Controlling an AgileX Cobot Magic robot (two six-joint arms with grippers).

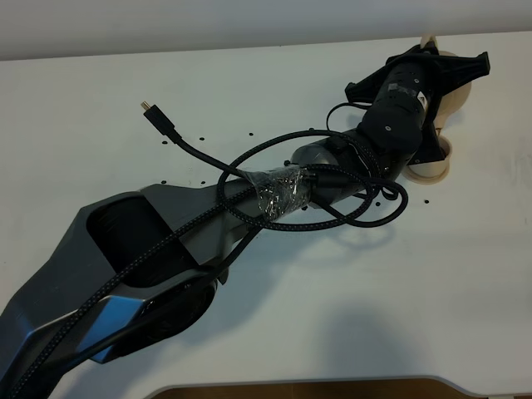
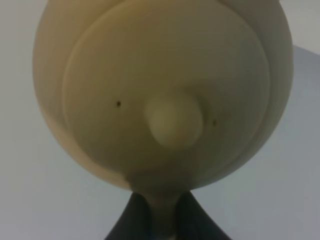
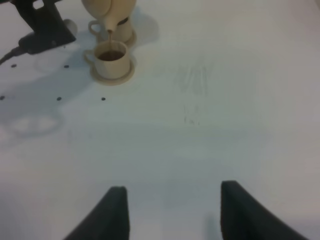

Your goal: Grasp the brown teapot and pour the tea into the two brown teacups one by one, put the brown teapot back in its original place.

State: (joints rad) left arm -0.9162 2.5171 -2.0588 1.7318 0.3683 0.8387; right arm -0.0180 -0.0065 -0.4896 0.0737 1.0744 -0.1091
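The brown teapot fills the left wrist view, lid knob toward the camera. My left gripper is shut on its loop handle. In the right wrist view the teapot is tilted, and a thin stream of tea runs from its spout into a brown teacup on its saucer. The second teacup stands just behind, under the pot. From above, the left gripper covers most of the teapot; one teacup shows beside it. The original place is hidden. My right gripper is open over bare table.
The left arm, wrapped in black cables, stretches diagonally from the lower left to the far right of the white table. A loose cable end lies at the back left. Small dark marks dot the tabletop.
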